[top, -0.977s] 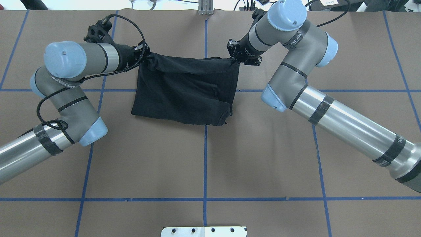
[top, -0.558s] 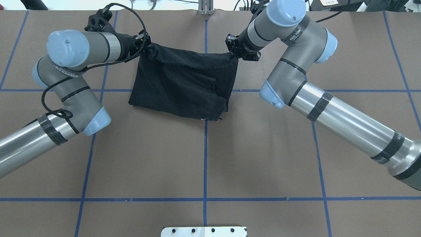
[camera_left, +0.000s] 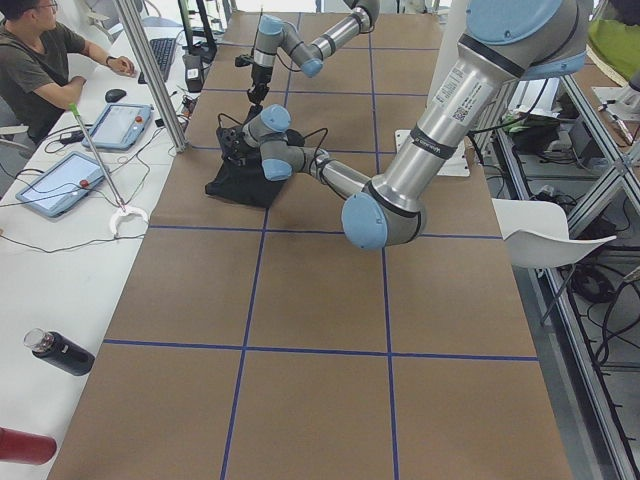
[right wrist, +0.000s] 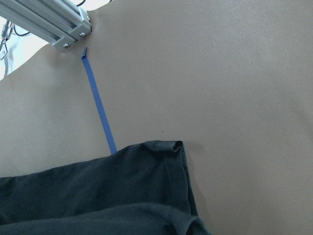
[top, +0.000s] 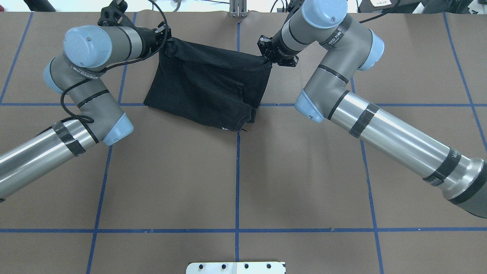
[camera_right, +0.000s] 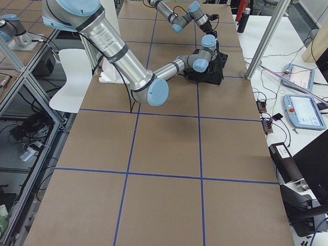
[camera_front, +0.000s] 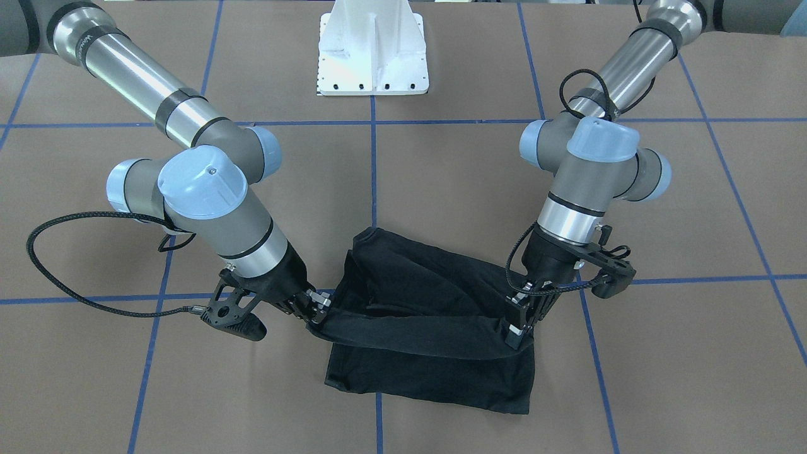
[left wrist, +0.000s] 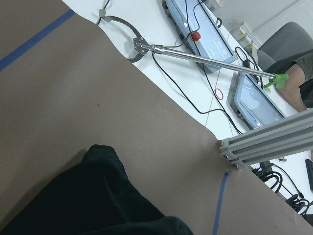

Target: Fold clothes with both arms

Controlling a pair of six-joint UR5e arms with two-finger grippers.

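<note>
The black T-shirt lies bunched in a rough rectangle at the far middle of the table, plain black side showing. My left gripper is shut on its far left corner. At the far right corner my right gripper is shut on the cloth too. In the front-facing view the held edge hangs as a taut band between the left gripper and the right gripper, raised over the shirt layer under it. Both wrist views show only black fabric at the bottom; the fingers are hidden there.
Brown paper with blue tape lines covers the table. An aluminium post stands at the far edge just beyond the shirt. The white pedestal base is on the robot's side. A seated person and tablets are past the far edge.
Both grippers have moved toward the far edge with the shirt corners in them. The shirt has slid that way, its near hem dragging over the blue cross line.
</note>
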